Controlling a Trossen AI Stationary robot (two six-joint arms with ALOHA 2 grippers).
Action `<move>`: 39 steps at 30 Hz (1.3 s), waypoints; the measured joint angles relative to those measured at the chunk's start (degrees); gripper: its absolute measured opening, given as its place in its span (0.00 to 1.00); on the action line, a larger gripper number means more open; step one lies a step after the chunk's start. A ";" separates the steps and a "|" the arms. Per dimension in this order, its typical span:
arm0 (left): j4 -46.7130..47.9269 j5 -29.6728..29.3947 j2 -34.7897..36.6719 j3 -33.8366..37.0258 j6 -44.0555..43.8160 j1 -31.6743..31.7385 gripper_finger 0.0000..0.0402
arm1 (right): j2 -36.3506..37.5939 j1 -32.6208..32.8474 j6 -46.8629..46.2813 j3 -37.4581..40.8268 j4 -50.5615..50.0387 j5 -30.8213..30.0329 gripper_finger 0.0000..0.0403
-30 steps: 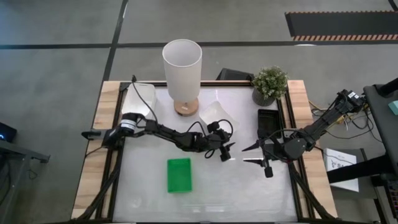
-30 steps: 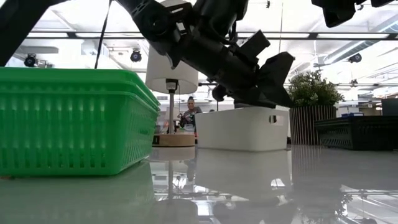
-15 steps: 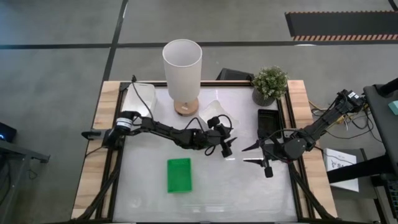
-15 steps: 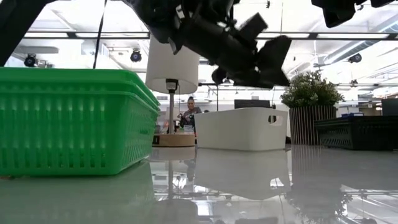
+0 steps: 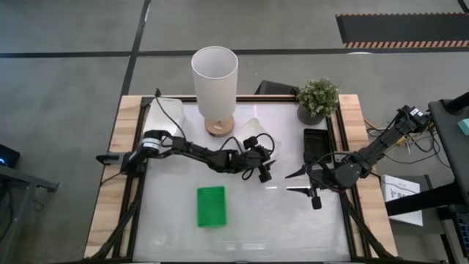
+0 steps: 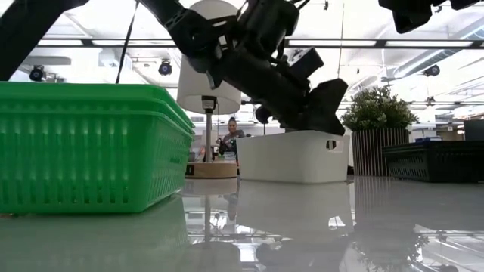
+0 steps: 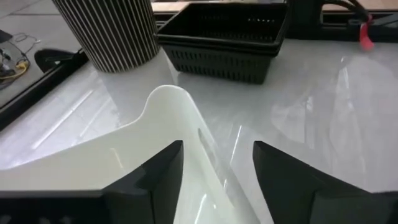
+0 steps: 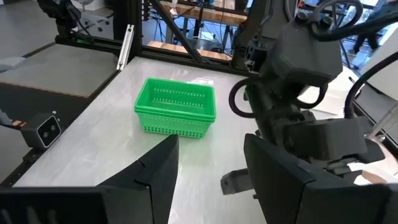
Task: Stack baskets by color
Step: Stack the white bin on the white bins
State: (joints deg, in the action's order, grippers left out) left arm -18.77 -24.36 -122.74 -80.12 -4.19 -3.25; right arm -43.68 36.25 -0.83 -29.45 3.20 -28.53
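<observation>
Green basket (image 5: 211, 206): one stack, near the front edge of the desk (image 5: 293, 220), left of centre, rims squared.

Black baskets (image 5: 316, 144): nested stack by the right edge, towards the back, just in front of the plant (image 5: 317, 99).

White basket (image 5: 254, 135): single piece near the middle of the desk, towards the back, beside the lamp (image 5: 215, 84). A second white basket (image 5: 164, 116) sits at the back left corner; whether it is one or several nested cannot be told.

Left claw (image 5: 264, 170): fingers apart, hovering at the near end of the middle white basket. In the left wrist view the end wall (image 7: 202, 146) runs between the two fingers (image 7: 158, 168), not yet pinched.

Right claw (image 5: 297, 181): fingers apart, empty, waiting near the right edge in front of the black stack.

Step in hand, judged: gripping the white basket by its end wall. Handling note: lower until the wall sits deep between the fingers, centre on the straight run rather than the rounded corner, close firmly since thin plastic flexes, then lift level to clear the lamp base. Risk: a shallow pinch may let the basket swing or slip.
</observation>
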 joint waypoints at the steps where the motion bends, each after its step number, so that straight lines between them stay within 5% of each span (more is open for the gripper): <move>1: 0.17 0.04 0.00 0.00 0.00 0.00 0.43 | 0.00 0.00 -0.05 0.00 0.03 0.00 0.44; 14: 0.26 0.05 -1.46 0.96 0.02 0.16 0.04 | 0.00 0.00 -0.67 0.00 -0.01 -0.01 0.44; 23: 2.75 0.09 1.33 0.92 2.93 -2.65 0.00 | 0.00 0.00 -1.34 0.00 -0.81 -0.02 0.44; 29: 15.52 -0.66 11.72 0.96 8.66 -8.74 0.00 | -0.02 -0.02 -2.31 0.00 -2.54 -0.13 0.44; 34: 36.64 -1.23 23.90 1.87 16.45 -15.32 0.00 | -0.04 0.00 -2.94 0.00 -2.66 -0.11 0.44; 39: 46.36 -1.49 37.80 9.78 14.10 -19.69 0.00 | -0.02 -0.02 -3.03 0.00 -2.57 -0.11 0.44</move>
State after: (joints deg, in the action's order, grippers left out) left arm 27.59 -25.85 -84.94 -70.34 9.92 -22.94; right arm -43.70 36.23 -3.86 -29.45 0.63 -28.64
